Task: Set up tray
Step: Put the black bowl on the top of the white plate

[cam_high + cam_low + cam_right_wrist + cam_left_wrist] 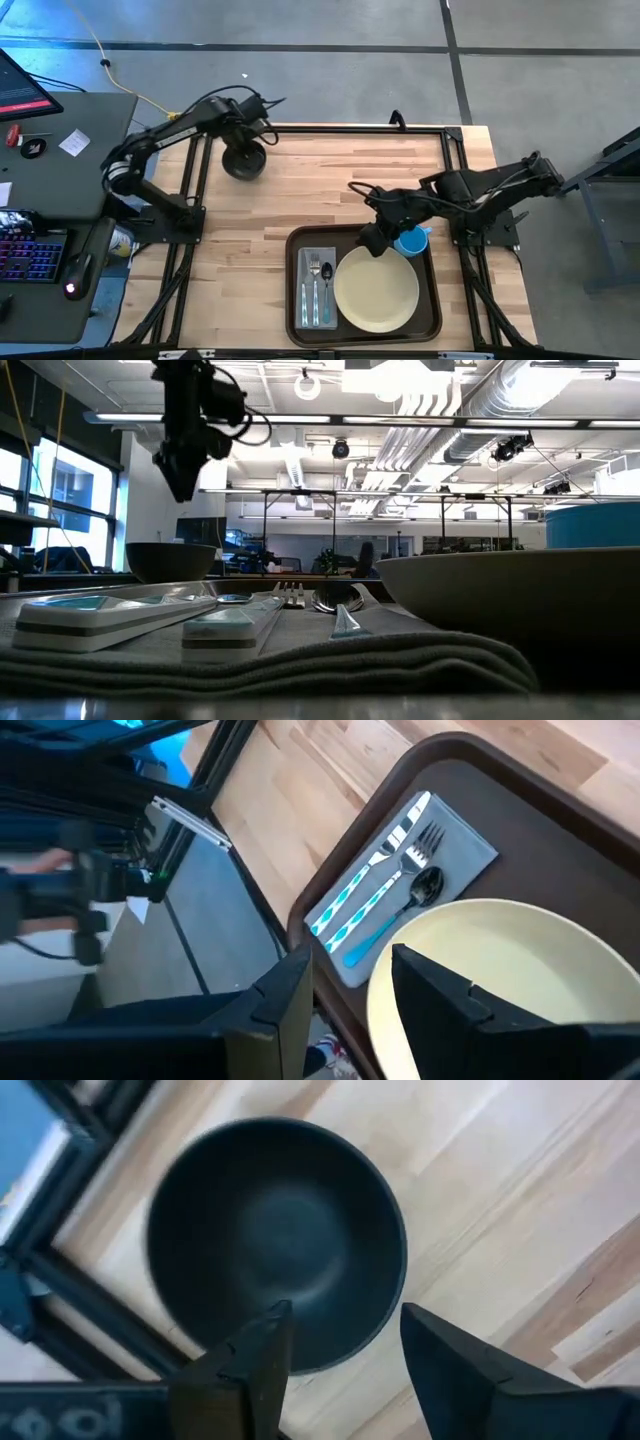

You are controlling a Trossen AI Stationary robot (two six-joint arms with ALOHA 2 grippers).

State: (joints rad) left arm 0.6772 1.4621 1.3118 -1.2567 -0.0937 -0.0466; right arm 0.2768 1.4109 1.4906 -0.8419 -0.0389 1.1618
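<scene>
Tray (296, 290): I see it at the near edge of the bench (300, 190), right of centre; dark brown, rounded corners, low rim.
On it: grey napkin (306, 262) with fork (313, 290) and spoon (327, 290) at its left, pale yellow plate (376, 290) in the middle, blue cup (411, 242) at the far right corner.
Right gripper (372, 240): high over the tray's far edge, just beside the cup, its fingers (285, 995) spread and holding nothing.
Left gripper (244, 151): hanging above the dark bowl (243, 160) at the far left of the bench, well apart from the tray; fingers (255, 1360) spread, empty.
Step in hand: the bowl looks like the last piece, I judge.
How I'd do it: drop straight down, one finger inside the rim and one outside, pinch the wall firmly, lift level, and carry it to free tray space clear of the right arm.
</scene>
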